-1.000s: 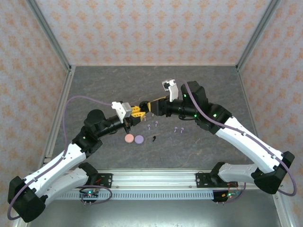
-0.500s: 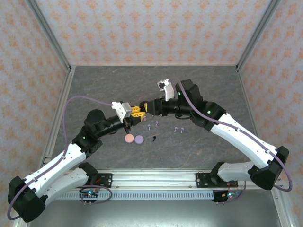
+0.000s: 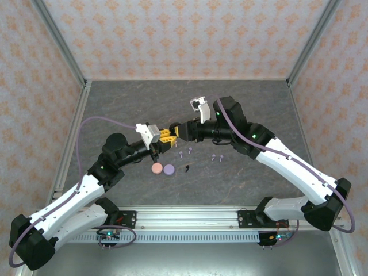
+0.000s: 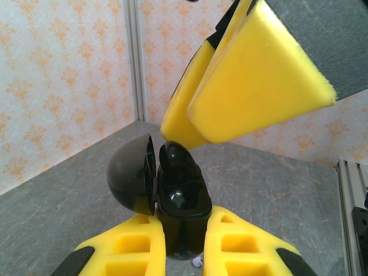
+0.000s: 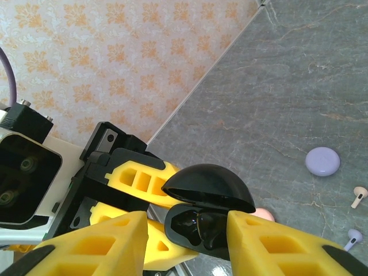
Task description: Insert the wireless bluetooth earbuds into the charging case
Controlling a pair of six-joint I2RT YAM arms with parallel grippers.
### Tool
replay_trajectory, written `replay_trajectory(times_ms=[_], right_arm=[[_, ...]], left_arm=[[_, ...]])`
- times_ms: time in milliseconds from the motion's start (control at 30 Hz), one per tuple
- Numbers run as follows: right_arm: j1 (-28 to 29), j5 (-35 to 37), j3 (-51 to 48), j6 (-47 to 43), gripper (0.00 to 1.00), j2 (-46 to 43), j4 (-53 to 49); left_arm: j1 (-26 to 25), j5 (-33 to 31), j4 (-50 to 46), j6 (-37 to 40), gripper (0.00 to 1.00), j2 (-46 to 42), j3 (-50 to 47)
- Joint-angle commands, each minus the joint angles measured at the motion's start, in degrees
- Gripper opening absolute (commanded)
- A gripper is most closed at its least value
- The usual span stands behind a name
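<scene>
Two units: left end effector (image 4: pixel 184 244) clamps open charging case (image 4: pixel 179 192); right end effector (image 5: pixel 185 221), closure indeterminate, should align squarely above it.

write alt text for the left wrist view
An open black charging case, lid swung to the left, stands clamped between the left gripper's yellow fingers at the bottom. The right gripper's yellow fingers reach in from the upper right, tips near the case's open top, over a grey table.

black charging case (image 4: pixel 181 198): lid open (glossy shell) | purple earbuds (image 5: pixel 354 236): loose on table (image 5: pixel 299 86)
</scene>
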Motion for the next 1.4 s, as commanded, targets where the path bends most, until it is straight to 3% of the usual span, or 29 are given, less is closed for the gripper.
replay_trajectory(times_ms=[0, 533, 833, 1067, 1367], right_arm=[[0.3, -1.3, 1.6, -0.3, 0.41, -0.8, 0.9], [0.3, 11.6, 1.0, -2.3, 0.42, -4.8, -3.9], [0.2, 26.3, -3.1, 1.8, 0.42, -5.8, -14.5], [0.3, 25.8, -13.3, 13.1, 0.39, -2.8, -14.4], [4.6, 21.6, -16.3, 18.2, 0.37, 13.7, -5.9]], left_arm=[[-0.4, 0.5, 1.6, 1.5, 0.00, -0.2, 1.2], [-0.4, 0.4, 1.5, 1.5, 0.00, -1.2, 0.5], [-0.4, -6.8, -2.4, 1.7, 0.00, -5.0, -2.2], [-0.4, -8.3, -6.5, -0.4, 0.00, -11.4, -6.4], [-0.4, -9.3, -8.6, -0.5, 0.00, -17.2, -9.0]])
